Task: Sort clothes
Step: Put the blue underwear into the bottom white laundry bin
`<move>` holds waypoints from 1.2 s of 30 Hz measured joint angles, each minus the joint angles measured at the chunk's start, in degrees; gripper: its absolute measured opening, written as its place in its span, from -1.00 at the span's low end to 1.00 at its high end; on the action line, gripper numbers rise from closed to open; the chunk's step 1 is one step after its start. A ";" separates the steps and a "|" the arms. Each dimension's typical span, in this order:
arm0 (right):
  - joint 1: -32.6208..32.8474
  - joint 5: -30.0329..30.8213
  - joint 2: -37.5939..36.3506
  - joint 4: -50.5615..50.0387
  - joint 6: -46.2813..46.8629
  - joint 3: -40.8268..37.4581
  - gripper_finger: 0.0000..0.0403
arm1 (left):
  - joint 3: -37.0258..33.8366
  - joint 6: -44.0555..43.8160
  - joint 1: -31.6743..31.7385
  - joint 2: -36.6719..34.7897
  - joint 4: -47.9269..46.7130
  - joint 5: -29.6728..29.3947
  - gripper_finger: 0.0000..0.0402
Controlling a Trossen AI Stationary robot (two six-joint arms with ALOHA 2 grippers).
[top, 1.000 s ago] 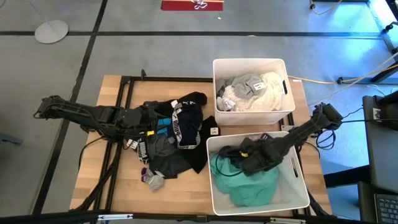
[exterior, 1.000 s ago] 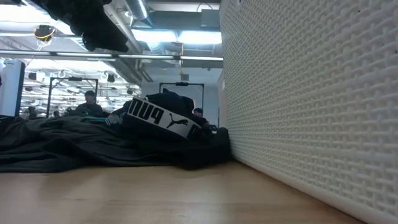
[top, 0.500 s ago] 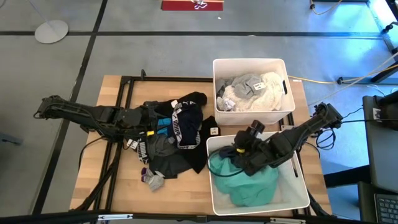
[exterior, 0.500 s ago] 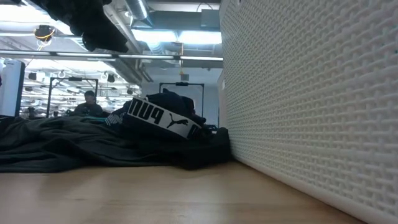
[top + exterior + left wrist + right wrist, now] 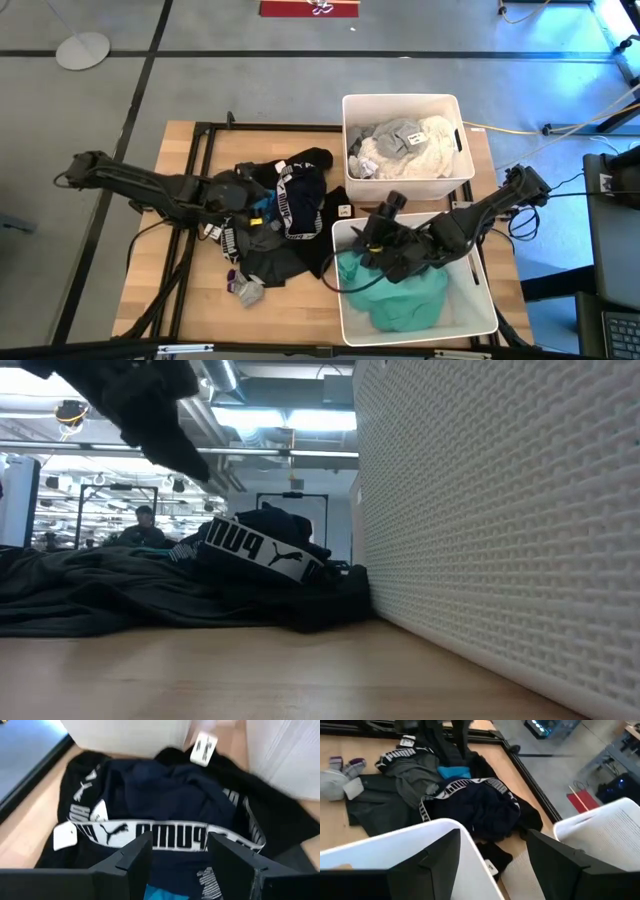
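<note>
We see the left gripper point(image 5: 262, 203) part open and empty above the dark clothes point(image 5: 285, 225) heaped on the table point(image 5: 170, 250); its wrist view shows navy briefs point(image 5: 165, 800) directly ahead. The right gripper point(image 5: 372, 240), likewise part open and empty, hovers over the teal garment point(image 5: 400, 295) inside the near bin point(image 5: 485, 300). Only the high view shows the far bin point(image 5: 400, 105) beyond it holding light garments point(image 5: 410, 145).

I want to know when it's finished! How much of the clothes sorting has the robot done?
About halfway, I'd guess. Light clothes already fill the far bin, and a teal garment lies in the near bin. Right now neither claw holds anything: the right claw hangs open over the near bin, the left claw open above the dark pile. That pile and a grey sock remain.
</note>
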 joint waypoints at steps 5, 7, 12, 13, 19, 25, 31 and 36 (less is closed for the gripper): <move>0.00 -0.33 0.00 0.61 -1.07 -0.82 0.14 | 0.00 -0.14 0.00 4.71 -1.79 1.97 -0.10; 0.00 -0.44 0.00 1.13 -1.10 -1.67 0.14 | -0.02 -0.26 0.00 6.66 -1.33 2.19 -0.10; 0.00 -0.40 0.02 2.49 -1.33 -3.95 0.14 | -0.02 -0.28 0.51 11.82 -0.68 2.23 -0.10; 0.00 -0.43 0.02 3.02 -1.33 -4.38 0.14 | -0.02 -0.29 0.73 12.88 0.05 2.22 -0.10; 0.00 -0.42 0.02 4.38 -1.42 -5.76 0.14 | -0.02 1.92 1.21 18.43 6.07 1.51 -0.17; 0.00 -1.80 0.02 5.35 -1.48 -5.95 0.14 | -0.02 4.09 1.84 21.47 10.30 1.33 -0.60; 0.00 -0.91 0.02 7.96 -6.26 -5.95 0.14 | 0.00 7.63 1.12 19.90 14.44 1.12 -0.95; 0.00 -0.96 0.02 14.34 -12.78 -5.95 0.14 | 0.09 11.02 -1.30 14.33 16.97 1.17 -0.94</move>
